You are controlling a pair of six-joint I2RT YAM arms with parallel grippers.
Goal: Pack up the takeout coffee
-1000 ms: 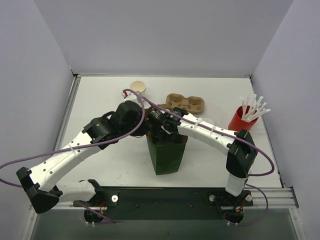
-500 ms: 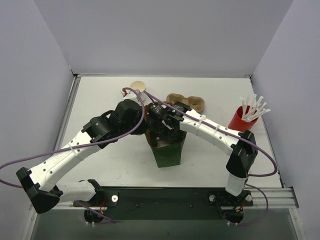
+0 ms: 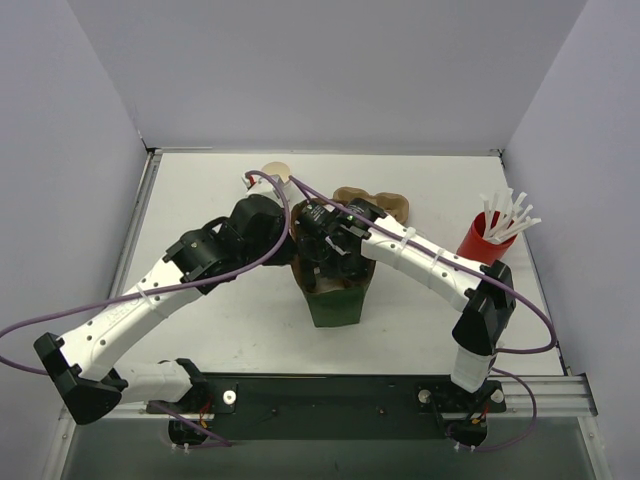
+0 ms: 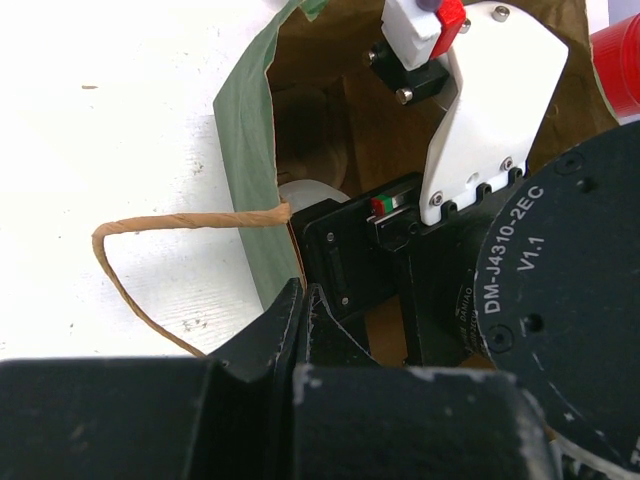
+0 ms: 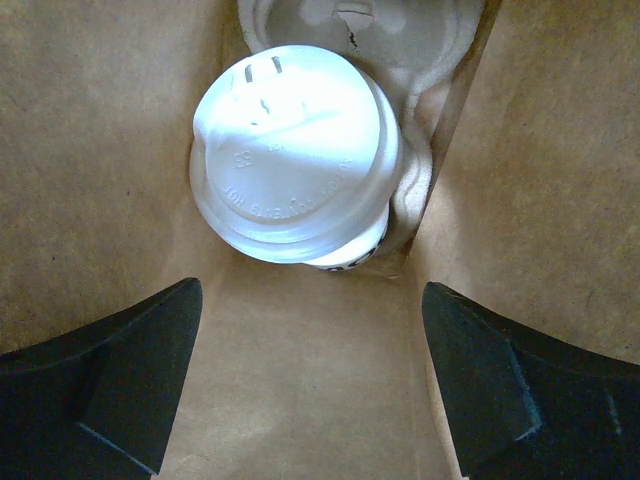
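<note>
Hovering above the takeout coffee inside the paper bag
Right gripper is gaping wide, empty; the coffee is standing upright straight below it; left gripper is pinching the bag's left rim.

Overhead view looks down from afar; wrist views close at bag, right one inside.
</note>
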